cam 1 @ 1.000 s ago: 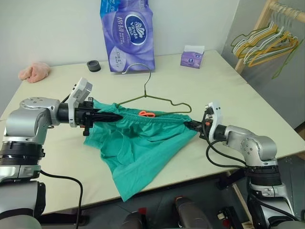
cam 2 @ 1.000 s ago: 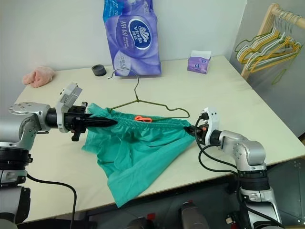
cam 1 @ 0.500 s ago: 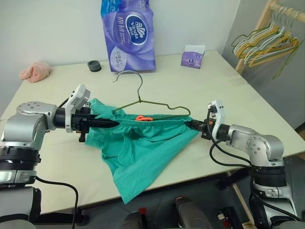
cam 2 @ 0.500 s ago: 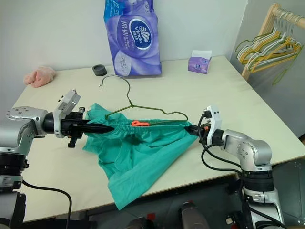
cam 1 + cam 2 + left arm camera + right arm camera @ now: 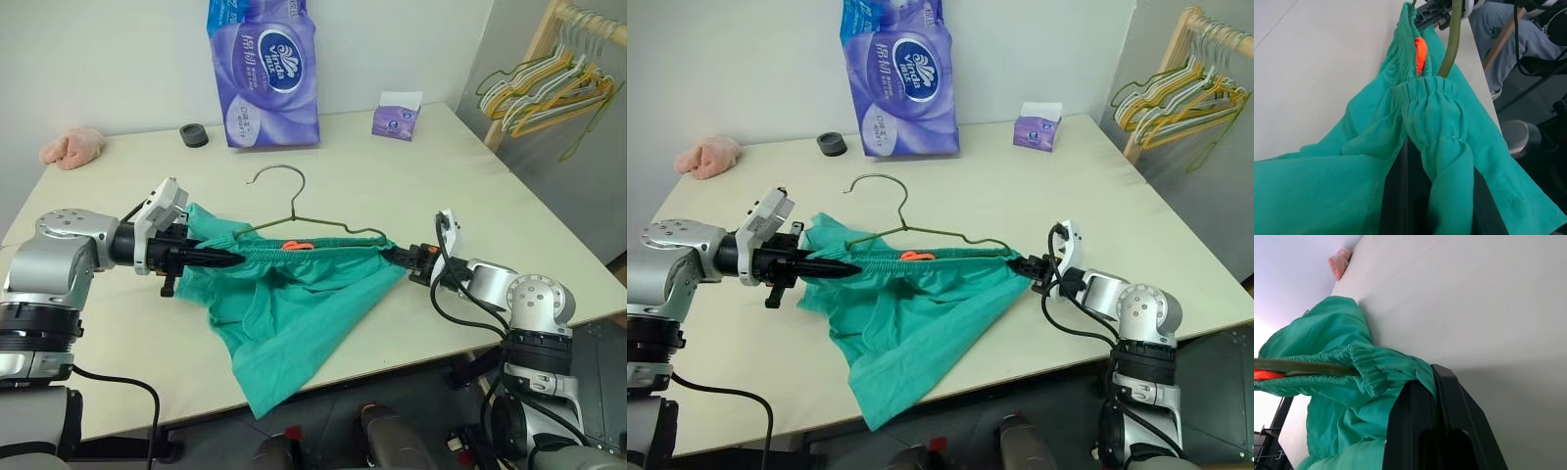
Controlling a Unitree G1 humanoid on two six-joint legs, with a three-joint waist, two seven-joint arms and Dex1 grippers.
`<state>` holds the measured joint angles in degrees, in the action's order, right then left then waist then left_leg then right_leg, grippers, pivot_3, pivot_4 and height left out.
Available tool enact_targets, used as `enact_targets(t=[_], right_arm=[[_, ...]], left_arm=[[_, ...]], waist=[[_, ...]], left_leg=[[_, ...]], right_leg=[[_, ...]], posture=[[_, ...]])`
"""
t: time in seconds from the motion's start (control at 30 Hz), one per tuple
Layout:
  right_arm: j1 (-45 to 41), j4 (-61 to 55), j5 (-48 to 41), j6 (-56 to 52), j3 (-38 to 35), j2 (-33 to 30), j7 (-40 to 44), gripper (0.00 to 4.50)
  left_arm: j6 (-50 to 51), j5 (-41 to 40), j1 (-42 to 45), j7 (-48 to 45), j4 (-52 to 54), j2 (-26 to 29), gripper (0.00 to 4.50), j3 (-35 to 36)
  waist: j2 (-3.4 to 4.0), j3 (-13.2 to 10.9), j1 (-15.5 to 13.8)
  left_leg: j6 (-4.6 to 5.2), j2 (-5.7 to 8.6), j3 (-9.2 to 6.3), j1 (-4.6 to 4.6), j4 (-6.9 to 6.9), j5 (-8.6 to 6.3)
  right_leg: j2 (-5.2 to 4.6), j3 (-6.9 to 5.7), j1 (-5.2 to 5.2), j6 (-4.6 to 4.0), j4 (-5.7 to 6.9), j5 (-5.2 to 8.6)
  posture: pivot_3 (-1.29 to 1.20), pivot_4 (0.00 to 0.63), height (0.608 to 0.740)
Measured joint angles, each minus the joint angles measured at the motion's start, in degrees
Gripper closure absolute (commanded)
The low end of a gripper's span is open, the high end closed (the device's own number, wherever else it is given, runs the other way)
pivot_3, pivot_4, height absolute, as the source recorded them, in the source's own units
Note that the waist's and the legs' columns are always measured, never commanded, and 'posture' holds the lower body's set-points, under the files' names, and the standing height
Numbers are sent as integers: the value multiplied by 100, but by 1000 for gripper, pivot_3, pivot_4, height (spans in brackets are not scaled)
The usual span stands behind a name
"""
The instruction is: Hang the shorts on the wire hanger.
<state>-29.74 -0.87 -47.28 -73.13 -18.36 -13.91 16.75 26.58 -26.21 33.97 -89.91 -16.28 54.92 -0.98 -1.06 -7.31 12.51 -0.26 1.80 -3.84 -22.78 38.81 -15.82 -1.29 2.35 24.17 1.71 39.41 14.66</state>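
Shorts (image 5: 294, 294) stretched between left hand (image 5: 233, 260) and right hand (image 5: 398, 257), both pinching waistband; wire hanger (image 5: 304, 220) inside.

My left gripper (image 5: 850, 267) and right gripper (image 5: 1016, 262), both clamped on the waistband, stretch the teal shorts (image 5: 911, 308) above the table (image 5: 1038, 186), the wire hanger (image 5: 911, 229) lying along that waistband, hook pointing toward the purple tissue pack (image 5: 903, 73).

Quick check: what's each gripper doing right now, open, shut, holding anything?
Left gripper: shut on the waistband of the shorts at one end.
Right gripper: shut on the waistband at the other end, beside the wire hanger.
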Motion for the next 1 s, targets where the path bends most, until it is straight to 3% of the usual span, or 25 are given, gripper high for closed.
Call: enact_targets(t=[0.2, 0.47, 0.7, 0.83, 1.0], right_arm=[[236, -640, -15, 111, 489, -573, 314, 4462], [725, -1465, 9, 558, 1215, -1805, 1096, 4462], [927, -1711, 546, 1497, 1829, -2462, 1434, 4462], [978, -1695, 1261, 2038, 1861, -3086, 1532, 4462], [906, -2204, 1474, 2640, 2063, -3264, 2201, 4462]], left_arm=[[-221, 213, 9, -5, -180, 58, 4500, -135], [-620, 637, 40, 49, -266, 241, 4500, -460], [-1243, 1173, 108, 116, -350, 457, 4500, -726], [-1590, 1842, 121, 343, -835, 887, 4500, -775], [-1960, 2258, 376, 672, -1024, 676, 4500, -799]], waist=[[1, -1, -4], [2, -2, -12], [2, -2, -22], [5, -5, -38], [5, -5, -112]], left_leg=[[1, 0, 1, -1, 0, 0], [2, -1, 0, -1, 0, -1], [2, -3, 2, -1, 0, -1], [3, -2, 6, 0, -1, -2], [5, -6, 8, 0, 2, -3]], right_leg=[[0, -1, -1, 1, -4, 1], [3, -3, -5, 2, -10, 2], [4, -4, -5, 3, -13, 2], [6, -3, -3, 3, -15, 2], [10, -3, -10, 3, -20, 2]], posture=[[-225, 102, 740], [-234, 103, 740], [-229, 103, 740], [-228, 102, 740], [-227, 101, 740]])
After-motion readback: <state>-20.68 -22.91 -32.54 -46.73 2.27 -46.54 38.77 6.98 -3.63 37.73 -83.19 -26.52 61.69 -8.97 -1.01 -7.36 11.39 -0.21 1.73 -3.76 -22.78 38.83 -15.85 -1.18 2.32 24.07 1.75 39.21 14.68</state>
